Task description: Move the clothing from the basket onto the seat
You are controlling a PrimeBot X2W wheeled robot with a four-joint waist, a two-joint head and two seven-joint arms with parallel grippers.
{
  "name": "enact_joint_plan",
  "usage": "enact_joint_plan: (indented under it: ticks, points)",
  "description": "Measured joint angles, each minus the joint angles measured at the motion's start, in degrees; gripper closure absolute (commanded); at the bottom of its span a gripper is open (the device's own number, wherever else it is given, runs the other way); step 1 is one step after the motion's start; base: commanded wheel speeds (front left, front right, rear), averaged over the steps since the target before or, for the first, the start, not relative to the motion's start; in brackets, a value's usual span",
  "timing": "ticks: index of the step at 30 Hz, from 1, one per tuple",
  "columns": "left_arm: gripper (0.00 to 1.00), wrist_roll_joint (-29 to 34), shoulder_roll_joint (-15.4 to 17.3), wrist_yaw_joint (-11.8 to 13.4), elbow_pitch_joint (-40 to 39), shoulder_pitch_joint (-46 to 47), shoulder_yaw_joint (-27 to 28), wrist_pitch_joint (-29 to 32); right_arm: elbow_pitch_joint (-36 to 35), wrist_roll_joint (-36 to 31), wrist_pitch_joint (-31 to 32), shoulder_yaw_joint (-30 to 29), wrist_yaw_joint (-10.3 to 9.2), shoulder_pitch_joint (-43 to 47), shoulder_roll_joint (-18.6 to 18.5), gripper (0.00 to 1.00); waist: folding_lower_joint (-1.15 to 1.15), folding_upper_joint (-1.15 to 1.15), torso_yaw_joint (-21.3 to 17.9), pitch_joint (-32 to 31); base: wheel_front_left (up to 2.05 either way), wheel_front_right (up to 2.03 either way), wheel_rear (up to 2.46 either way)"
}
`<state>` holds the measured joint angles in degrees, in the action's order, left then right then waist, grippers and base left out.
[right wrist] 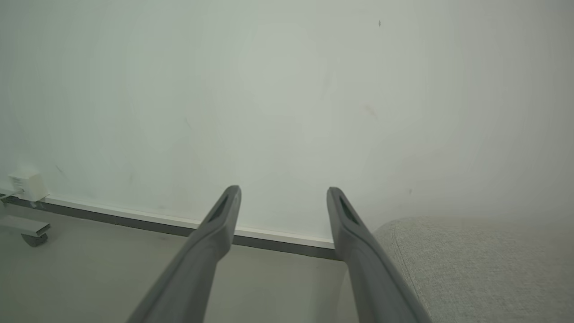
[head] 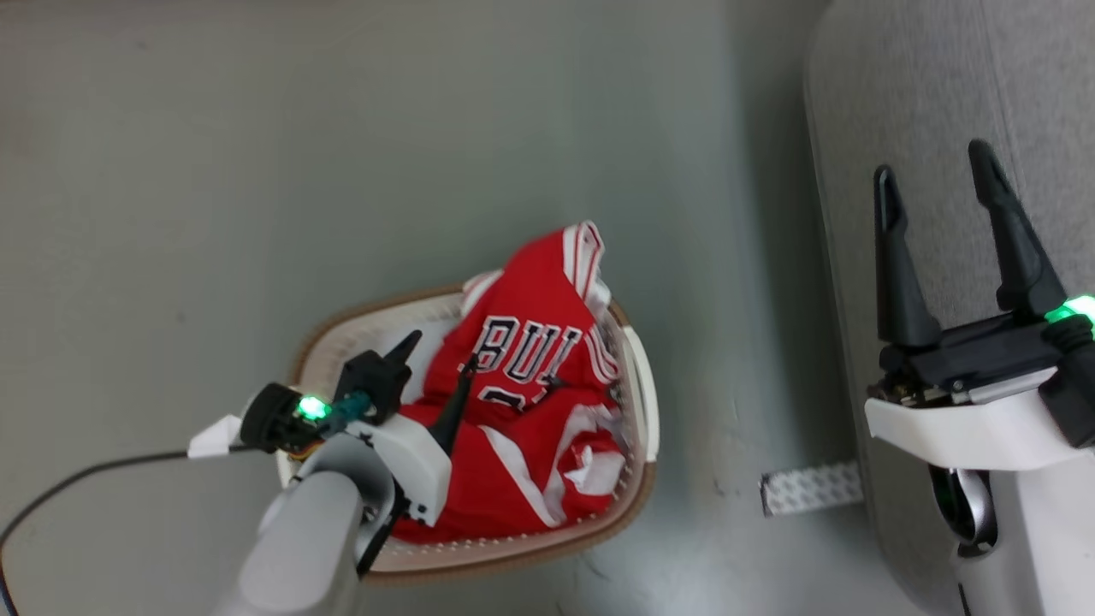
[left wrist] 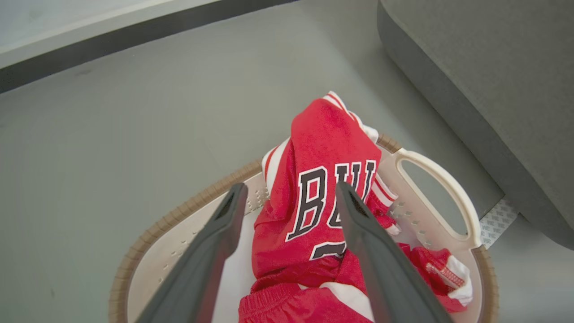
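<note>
At the lower left of the head view, a black cable (head: 77, 483) trails across the grey floor (head: 257, 171) to my pale left arm. My left claw (head: 443, 349) hangs over the basket (head: 513, 554), which sits on the floor at lower centre. The claw's two dark fingers are spread apart and grip nothing. The red clothing (head: 513, 462) is heaped inside the basket, filling its right half. On top is a jersey (head: 547, 291) with black letters "BUL", and it peaks above the rim at the upper edge. In the left wrist view that peak stands between my spread fingers; I cannot tell whether they touch the cloth. Right of the basket, a patterned white strip (head: 808, 488) lies on the floor against the foot of the seat (head: 941, 103). The light grey seat runs down the right side of the frame. My right claw (head: 932, 162) sits at the right over the seat, fingers wide apart and empty. In its wrist view they point at a pale wall (right wrist: 287, 89).
</note>
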<state>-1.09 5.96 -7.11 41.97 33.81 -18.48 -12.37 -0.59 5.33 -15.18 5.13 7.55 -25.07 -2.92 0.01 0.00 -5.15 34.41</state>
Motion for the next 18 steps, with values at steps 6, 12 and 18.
enact_joint_plan:
  ticks: [6,12,18]
  points:
    - [0.0,-0.47,2.71,-0.19,5.1,5.4,-0.66,0.93,-2.78,2.24,0.0,0.1,0.01,-2.42,0.01,0.0,0.0,0.0,-3.93,8.02,0.0,0.0,0.0]
    - [0.0,-1.05,5.24,-0.26,8.13,8.47,-0.76,2.2,-4.28,4.54,0.01,-0.03,0.0,-3.31,0.0,0.0,0.0,0.0,-7.81,13.51,0.0,0.0,0.0]
    - [0.0,-1.15,7.75,0.93,9.58,10.44,-0.3,1.88,-4.9,5.5,0.01,0.02,0.01,-3.89,0.03,0.0,0.0,0.0,-10.52,16.29,0.0,0.0,0.0]
